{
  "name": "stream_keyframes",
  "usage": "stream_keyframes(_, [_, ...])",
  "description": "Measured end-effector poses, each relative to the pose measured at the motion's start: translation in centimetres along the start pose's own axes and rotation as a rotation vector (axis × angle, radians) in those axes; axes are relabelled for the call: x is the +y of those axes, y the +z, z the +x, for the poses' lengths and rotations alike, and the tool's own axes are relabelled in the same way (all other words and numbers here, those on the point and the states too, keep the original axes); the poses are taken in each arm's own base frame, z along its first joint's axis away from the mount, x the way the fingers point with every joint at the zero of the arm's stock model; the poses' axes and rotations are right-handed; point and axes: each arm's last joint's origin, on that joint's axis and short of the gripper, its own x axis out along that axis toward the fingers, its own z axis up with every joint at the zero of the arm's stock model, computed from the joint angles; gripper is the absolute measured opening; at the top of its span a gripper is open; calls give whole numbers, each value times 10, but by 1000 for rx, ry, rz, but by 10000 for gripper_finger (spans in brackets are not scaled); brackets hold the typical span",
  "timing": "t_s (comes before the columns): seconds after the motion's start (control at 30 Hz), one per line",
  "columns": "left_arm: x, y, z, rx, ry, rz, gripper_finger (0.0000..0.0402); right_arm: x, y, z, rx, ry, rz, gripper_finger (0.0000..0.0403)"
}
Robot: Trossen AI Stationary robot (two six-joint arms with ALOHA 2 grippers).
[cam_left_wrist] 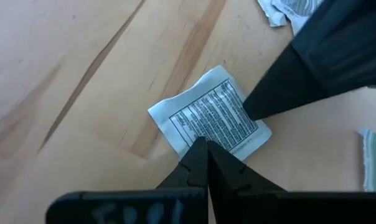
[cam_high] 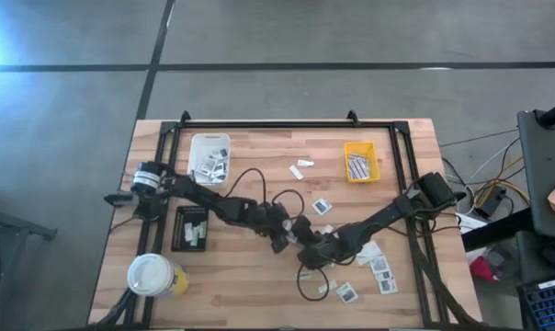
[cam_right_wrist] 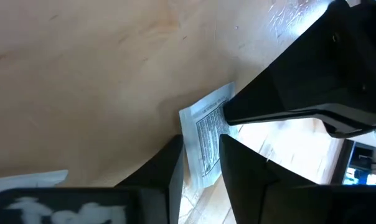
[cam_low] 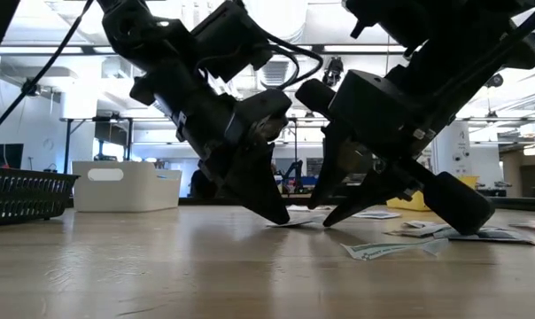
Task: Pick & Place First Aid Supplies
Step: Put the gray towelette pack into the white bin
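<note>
A small white packet with dark print (cam_left_wrist: 210, 115), one of the first aid supplies, lies flat on the wooden table near its middle. My left gripper (cam_left_wrist: 205, 146) is shut, with its tips on the packet's edge. My right gripper (cam_right_wrist: 200, 142) comes from the opposite side and stands open, with the packet's other end (cam_right_wrist: 206, 134) between its two fingers. In the low view both grippers slant down to the table top, the left one (cam_low: 281, 217) beside the right one (cam_low: 338, 217). More packets (cam_high: 379, 262) lie near the right arm. My left gripper presses its shut fingertips (cam_left_wrist: 200, 152) on the packet's edge (cam_left_wrist: 197, 134), slanting down from the table's left; the packet lies flat on the wood. My right gripper has one fingertip (cam_left_wrist: 253, 109) against the packet's opposite edge (cam_left_wrist: 241, 102), slanting down from the right.
A white tray (cam_high: 210, 145) with packets and a yellow tray (cam_high: 360, 147) stand at the back, and a black tray (cam_high: 178, 230) and a white-lidded cup (cam_high: 152, 274) at the left front. Loose packets (cam_high: 322, 207) and a striped strip (cam_low: 383, 251) lie around. Black frame rails (cam_high: 287, 124) border the table.
</note>
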Motion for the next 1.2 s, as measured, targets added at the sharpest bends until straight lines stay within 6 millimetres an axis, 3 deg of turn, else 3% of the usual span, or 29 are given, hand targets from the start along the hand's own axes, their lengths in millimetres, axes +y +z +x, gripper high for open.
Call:
stream_keyframes(0.7, [1,4,0,3,-57,-160,0,-4,-3,5,41,-87,83,99])
stream_keyframes(1.2, [-3,6,1,-9,-117,-119,0,-13,8,1,23,-109,108,75])
